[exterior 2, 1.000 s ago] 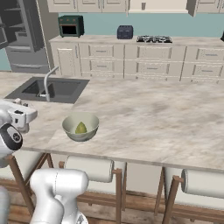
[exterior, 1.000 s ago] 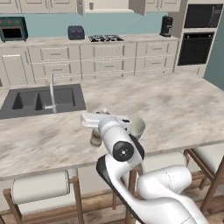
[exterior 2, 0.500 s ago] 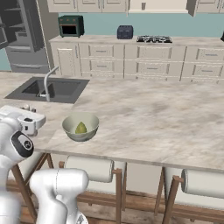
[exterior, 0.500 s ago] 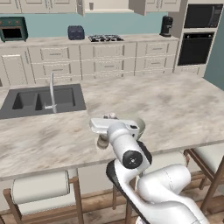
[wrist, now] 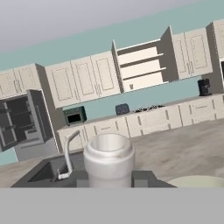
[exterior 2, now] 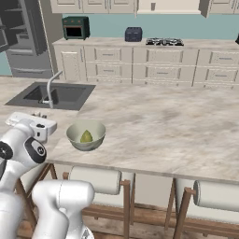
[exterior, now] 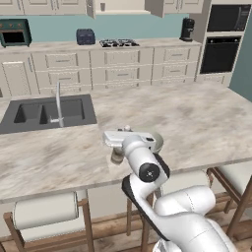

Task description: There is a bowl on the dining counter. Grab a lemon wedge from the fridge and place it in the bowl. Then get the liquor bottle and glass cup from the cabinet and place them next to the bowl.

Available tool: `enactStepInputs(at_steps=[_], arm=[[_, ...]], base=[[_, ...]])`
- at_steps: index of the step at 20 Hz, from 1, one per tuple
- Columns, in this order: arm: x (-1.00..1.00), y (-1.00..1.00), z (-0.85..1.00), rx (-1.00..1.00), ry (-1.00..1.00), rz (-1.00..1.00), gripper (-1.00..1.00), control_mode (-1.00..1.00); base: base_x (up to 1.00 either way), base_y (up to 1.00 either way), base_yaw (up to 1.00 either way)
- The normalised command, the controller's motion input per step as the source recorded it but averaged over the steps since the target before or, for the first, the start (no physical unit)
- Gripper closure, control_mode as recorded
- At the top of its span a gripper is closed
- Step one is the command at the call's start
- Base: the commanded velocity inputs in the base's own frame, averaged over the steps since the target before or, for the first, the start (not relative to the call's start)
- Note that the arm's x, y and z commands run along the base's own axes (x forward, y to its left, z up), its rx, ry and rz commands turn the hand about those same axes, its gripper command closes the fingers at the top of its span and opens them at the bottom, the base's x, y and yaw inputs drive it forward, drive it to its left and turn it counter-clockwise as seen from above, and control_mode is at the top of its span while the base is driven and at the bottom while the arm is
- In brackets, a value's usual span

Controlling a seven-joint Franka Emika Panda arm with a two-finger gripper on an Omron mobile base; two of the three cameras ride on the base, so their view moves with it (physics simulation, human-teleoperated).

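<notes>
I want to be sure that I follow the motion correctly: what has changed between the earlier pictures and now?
The gripper, shut on the liquor bottle, has carried it a little along the dining counter, closer to the bowl. Nothing was taken hold of or let go. The bowl and the lemon wedge in it stayed as they were.

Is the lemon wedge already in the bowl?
Yes: the right base view shows the yellow-green lemon wedge lying inside the bowl on the dining counter.
</notes>
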Motion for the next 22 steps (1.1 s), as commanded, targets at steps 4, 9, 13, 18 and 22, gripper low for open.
enactStepInputs(at_steps=[4, 9, 13, 18, 22], arm=[[0.32, 0.0, -0.18, -0.01, 0.01, 0.0, 1.0, -1.0], [0.07, 0.0, -0.32, -0.06, 0.0, 0.0, 1.0, -1.0], [0.03, 0.0, -0.3, -0.07, 0.0, 0.0, 1.0, -1.0], [0.09, 0.0, -0.19, -0.03, 0.0, 0.0, 1.0, -1.0], [0.17, 0.0, -0.15, 0.0, 0.0, 0.0, 1.0, -1.0]], base=[[0.0, 0.0, 0.0], [0.0, 0.0, 0.0], [0.0, 0.0, 0.0], [0.0, 0.0, 0.0], [0.0, 0.0, 0.0]])
